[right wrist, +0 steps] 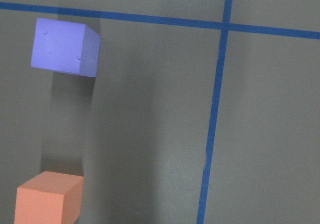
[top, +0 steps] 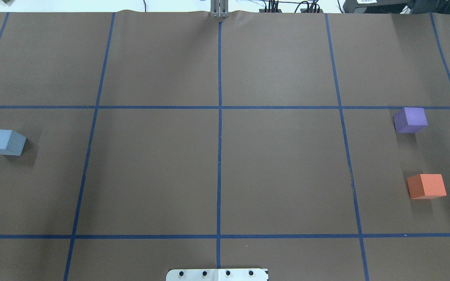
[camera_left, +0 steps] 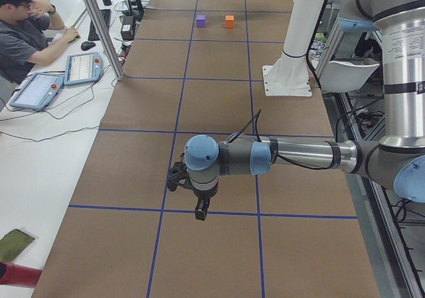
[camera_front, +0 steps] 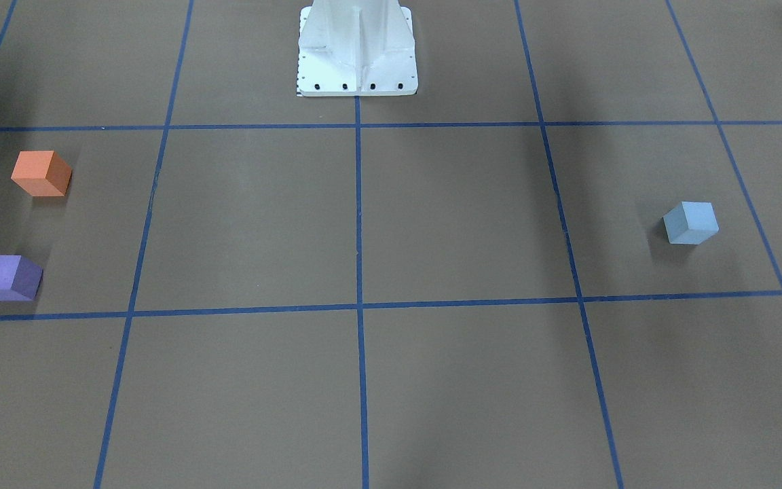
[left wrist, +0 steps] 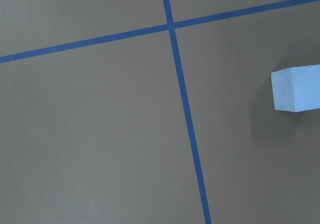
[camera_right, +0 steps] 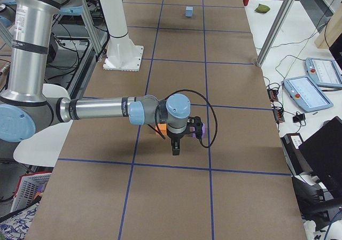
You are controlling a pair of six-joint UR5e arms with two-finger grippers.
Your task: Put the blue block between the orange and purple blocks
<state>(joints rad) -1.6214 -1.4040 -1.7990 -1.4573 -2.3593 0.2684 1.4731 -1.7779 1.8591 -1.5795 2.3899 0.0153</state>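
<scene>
Blue block [top: 6, 142] sits flat on the table [top: 154, 171] at my far left, in the middle row of the tape grid [top: 219, 156]. Nothing is touching it. Orange block [top: 426, 186] and purple block [top: 410, 120] are at my far right, sharing one grid cell. Purple is farther from my base [top: 217, 274], orange nearer, with bare paper between them. Blue is well apart from both, the whole table width away. My left gripper [camera_left: 199, 210] points down above the table on the left side. It shows only in the left side view, so I cannot tell how far the jaws are apart, and I see nothing in it. My right gripper [camera_right: 175, 147] also points down, just beside the orange/purple pair. It shows in the right side view, and I cannot tell its jaw opening either. The left wrist cam has the blue block at its right edge, partly cut off, right of a tape crossing. The right wrist cam has purple at upper left and orange at bottom left, clipped by the frame.
</scene>
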